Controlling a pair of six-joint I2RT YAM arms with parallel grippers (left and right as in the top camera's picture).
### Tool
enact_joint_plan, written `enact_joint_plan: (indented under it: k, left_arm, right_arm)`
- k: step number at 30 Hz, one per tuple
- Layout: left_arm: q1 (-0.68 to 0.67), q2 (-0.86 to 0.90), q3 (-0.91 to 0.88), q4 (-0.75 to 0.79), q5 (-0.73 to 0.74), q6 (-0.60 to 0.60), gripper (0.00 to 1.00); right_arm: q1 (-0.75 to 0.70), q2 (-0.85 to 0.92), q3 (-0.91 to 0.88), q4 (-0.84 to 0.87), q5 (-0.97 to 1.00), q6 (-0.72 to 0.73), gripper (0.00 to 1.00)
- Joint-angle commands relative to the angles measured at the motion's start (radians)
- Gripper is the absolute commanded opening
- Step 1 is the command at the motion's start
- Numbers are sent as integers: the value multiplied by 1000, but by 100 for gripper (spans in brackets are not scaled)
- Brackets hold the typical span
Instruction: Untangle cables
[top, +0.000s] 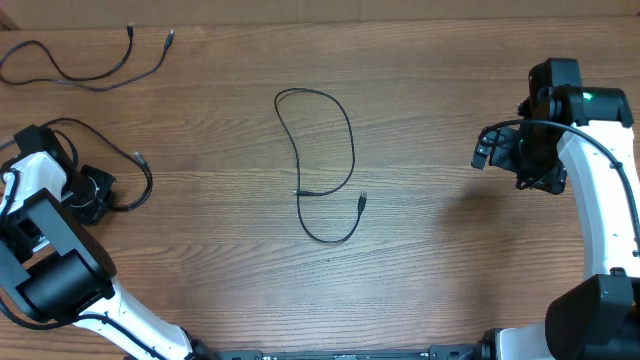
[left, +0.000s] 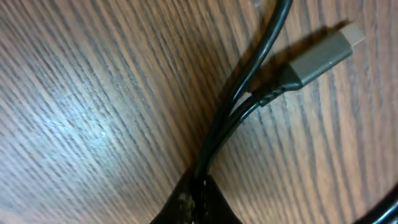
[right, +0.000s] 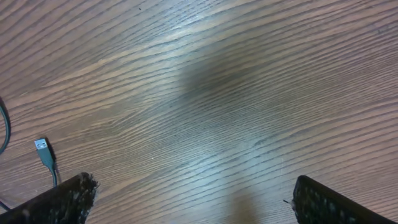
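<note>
Left end effector (left: 194, 204): closed, pinching two strands of the first cable (left: 239, 106) together between its fingertips. Both strands run up and away from the grip, side by side. One ends close by in a grey plug (left: 323, 56) lying flat on the wood. The cord is thin, black and glossy, with a ribbed strain relief at the plug. Overhead, the rest of it loops loosely around the end effector near the left edge of the worktop (top: 450, 270).

Right end effector (right: 194, 193): fingers spread wide, gripping nothing, near the right edge.

Second cable (top: 354, 155): mid-worktop, one open loop, well apart from both end effectors.

Third cable (top: 100, 87): far left corner, wavy.
</note>
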Motion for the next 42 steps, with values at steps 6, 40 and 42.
enact_joint_plan:
  k: [6, 40, 42]
  left_arm:
    - [-13, 64, -18, 86, 319, -351, 5]
    - [-658, 75, 435, -338, 307, 405, 100]
    - [-749, 89, 435, -304, 243, 352, 100]
  right_arm:
    - [-3, 1, -2, 2, 10, -1, 100]
    - [-3, 1, -2, 2, 10, -1, 100]
    - [-3, 1, -2, 2, 10, -1, 100]
